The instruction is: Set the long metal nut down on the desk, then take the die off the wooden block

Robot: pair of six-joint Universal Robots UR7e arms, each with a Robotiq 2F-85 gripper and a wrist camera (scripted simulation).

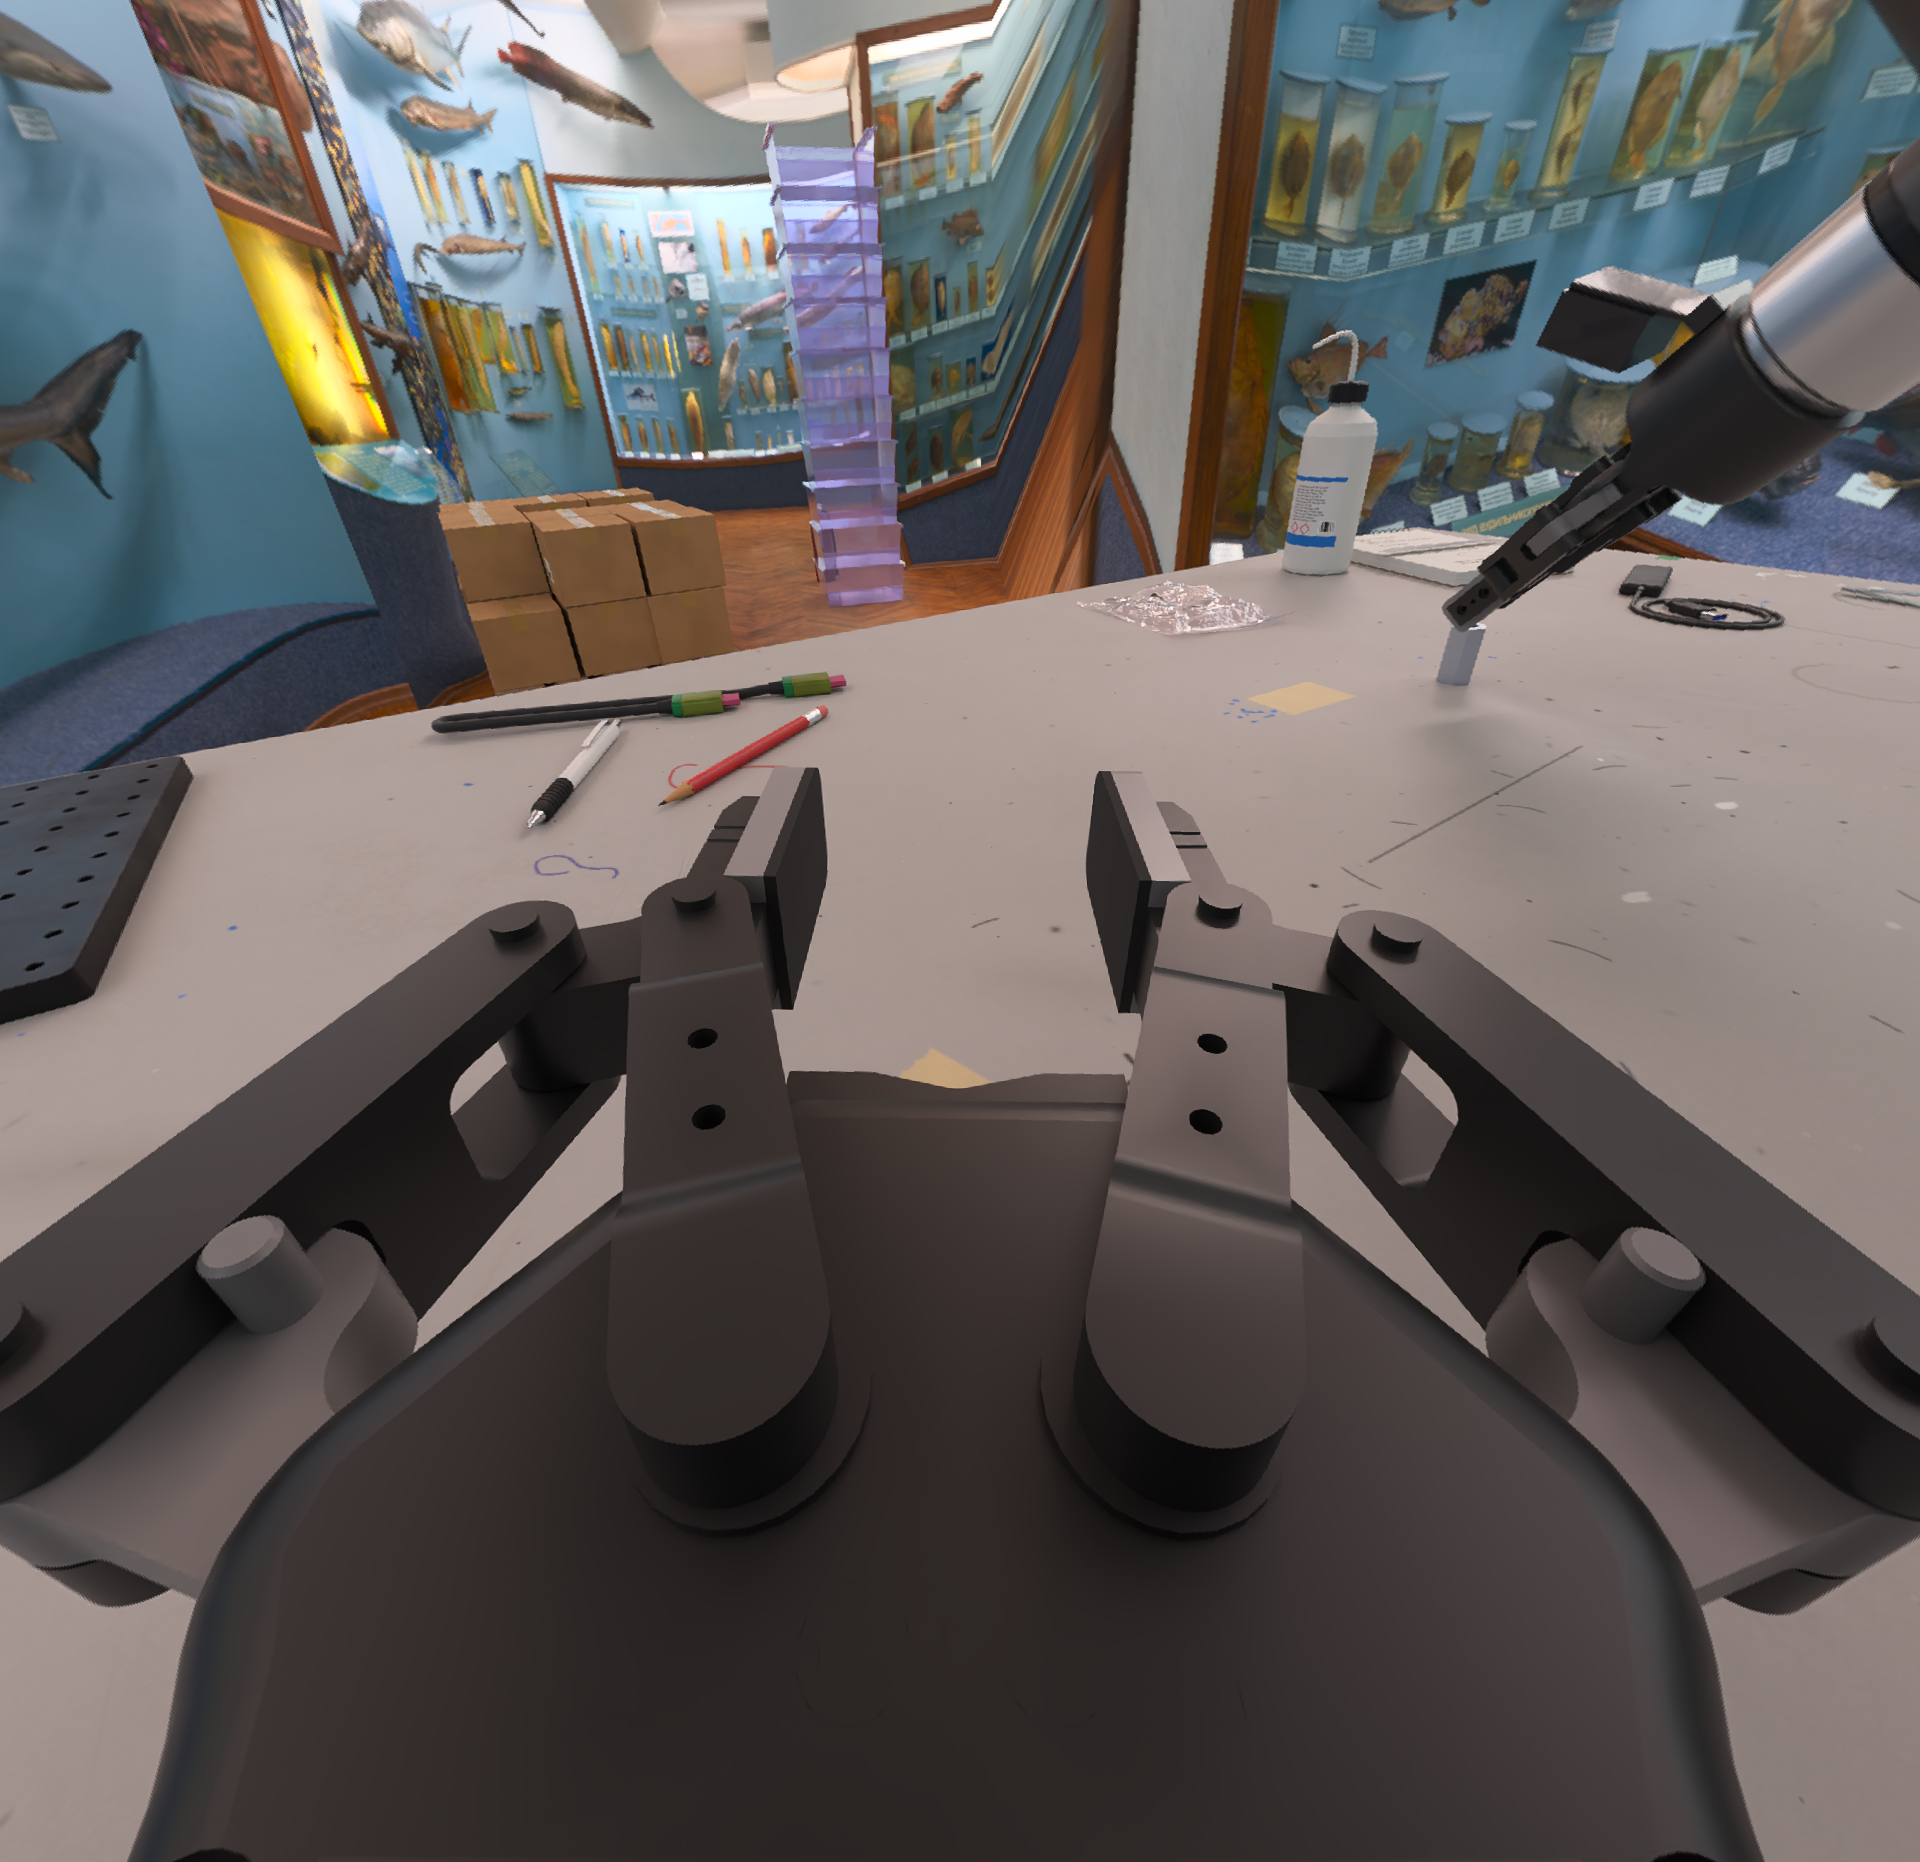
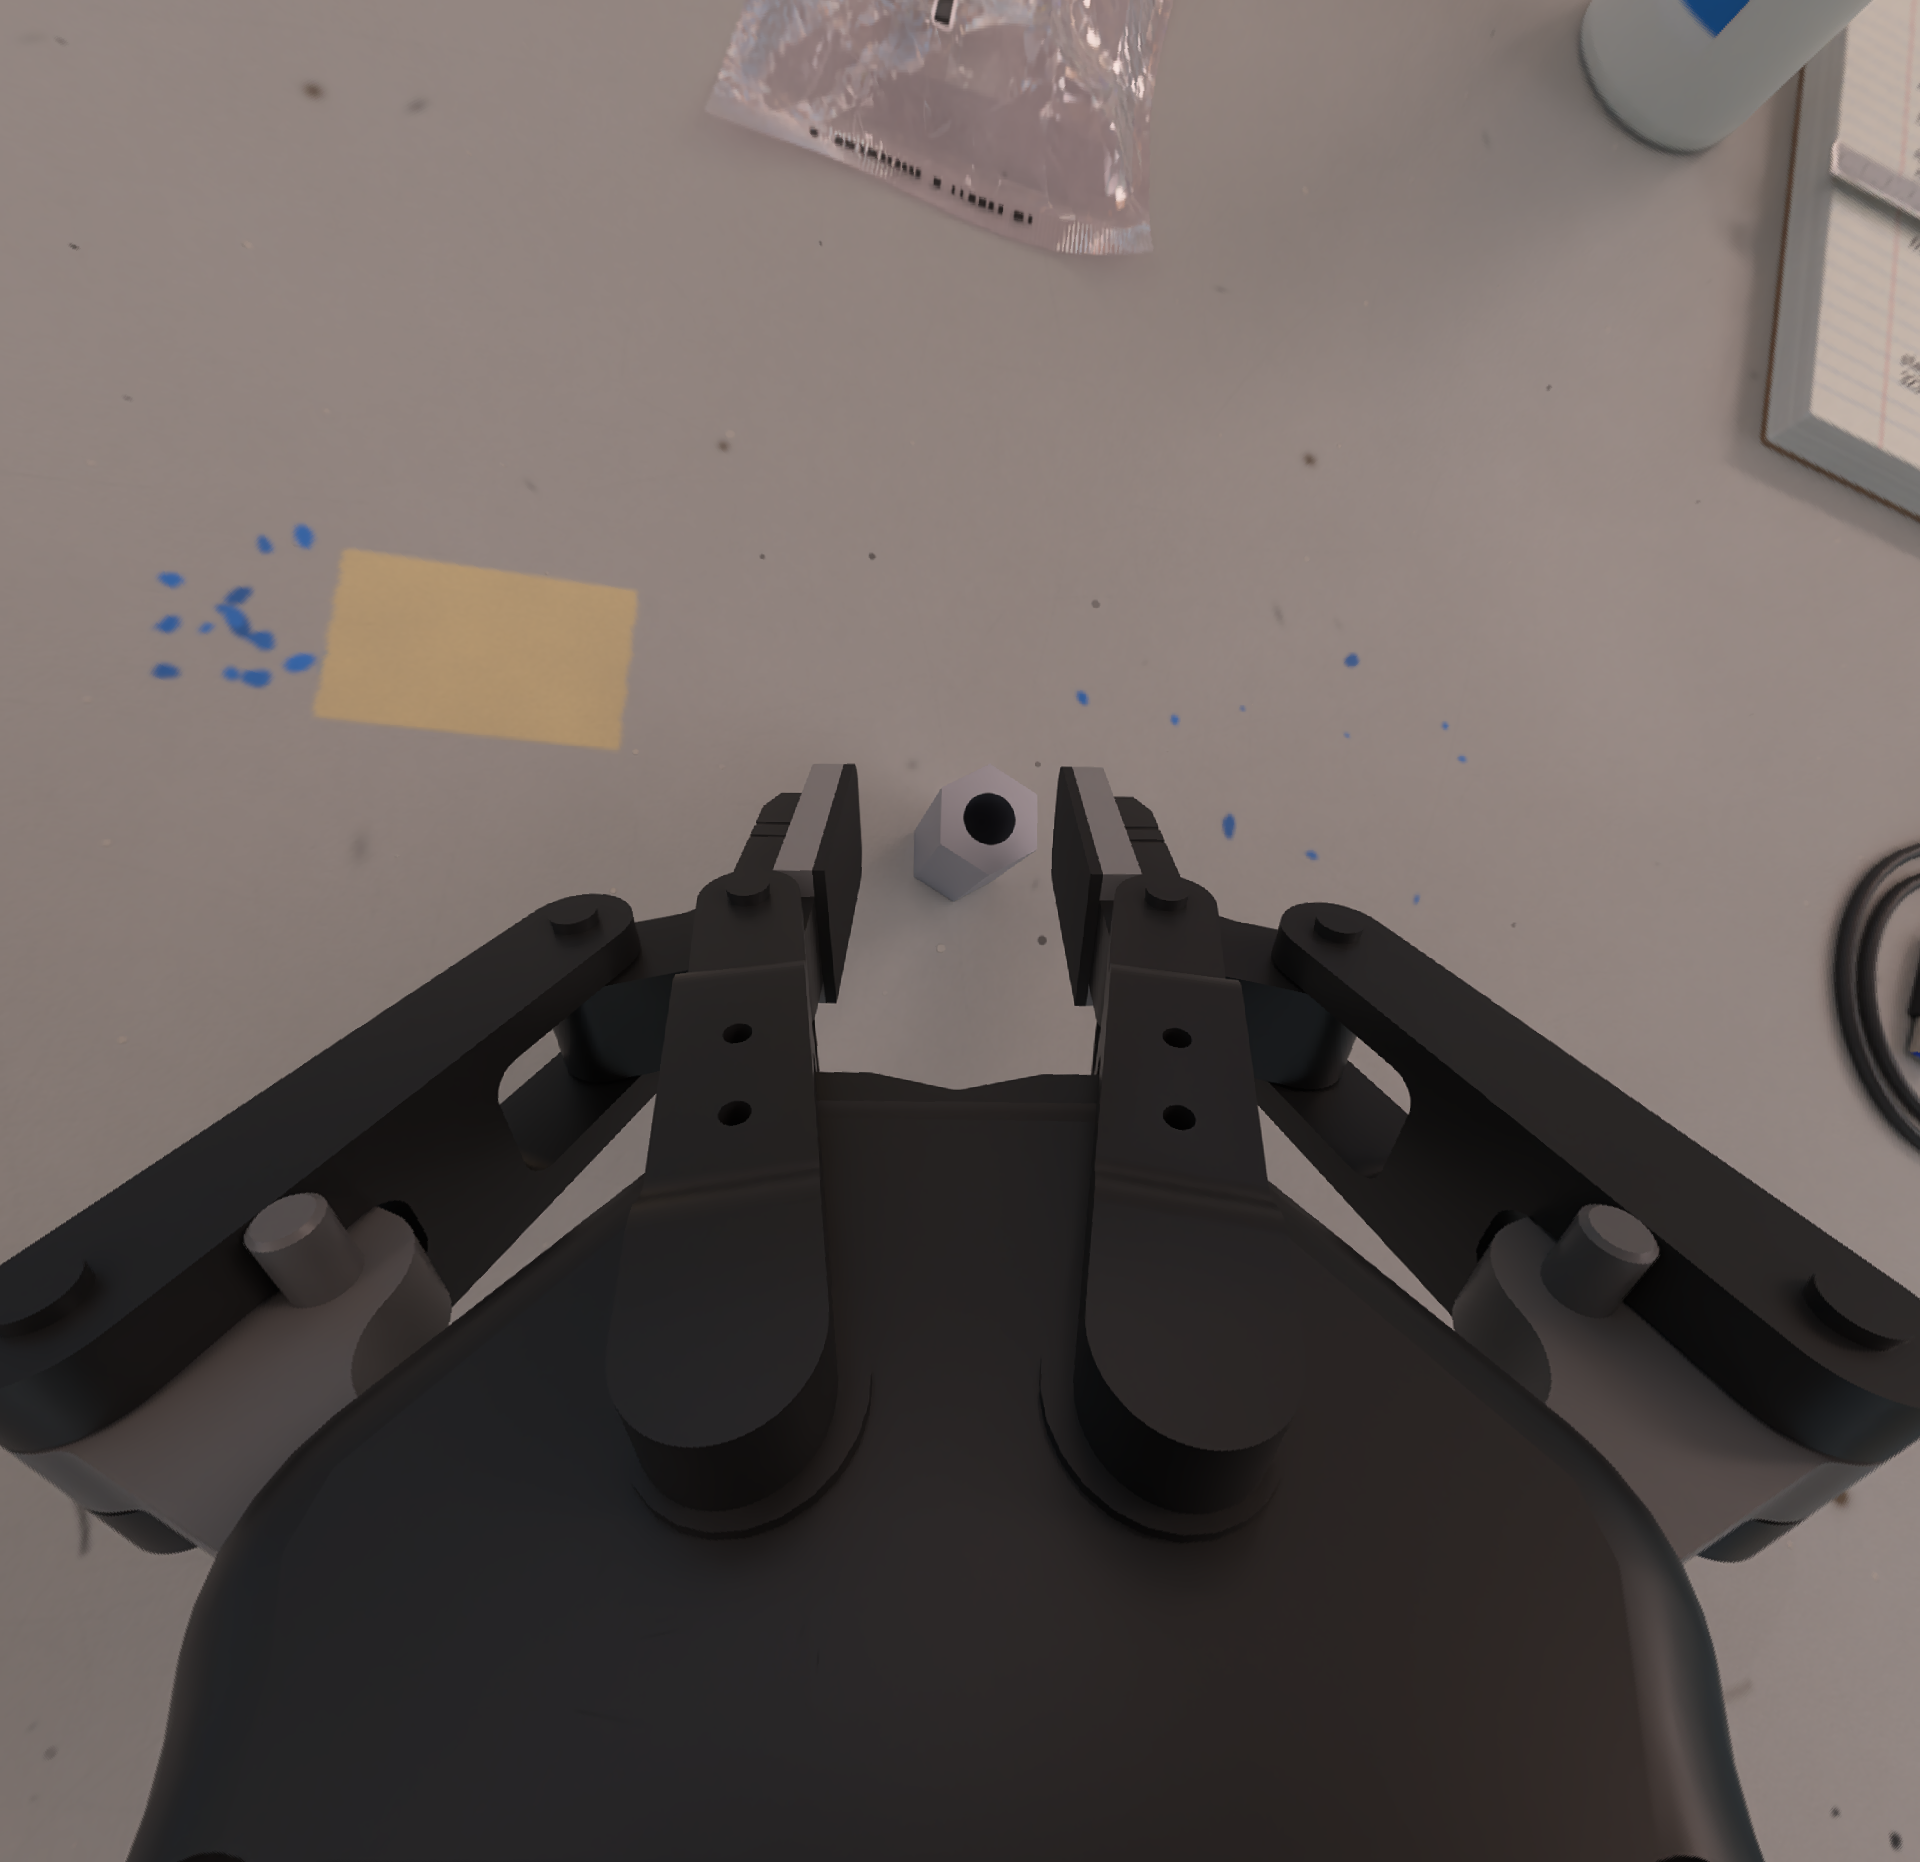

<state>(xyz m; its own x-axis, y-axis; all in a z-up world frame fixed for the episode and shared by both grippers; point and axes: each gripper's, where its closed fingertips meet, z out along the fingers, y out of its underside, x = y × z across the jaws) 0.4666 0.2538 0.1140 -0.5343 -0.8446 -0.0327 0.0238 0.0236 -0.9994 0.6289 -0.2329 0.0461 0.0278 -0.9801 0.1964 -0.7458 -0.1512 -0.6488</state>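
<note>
The long metal nut is a pale grey hexagonal piece with a dark bore. It stands upright on the desk. My right gripper points down over it, open, one finger on each side with a gap to the nut. In the left wrist view the nut stands at the far right with the right gripper just above it. My left gripper is open and empty, low over the desk. No die or wooden block is in view.
A black perforated plate lies at the left. A black cable with green ends, a pen and a red pencil lie ahead. A plastic bag, white bottle, notepad, black cable and tan tape patch surround the nut.
</note>
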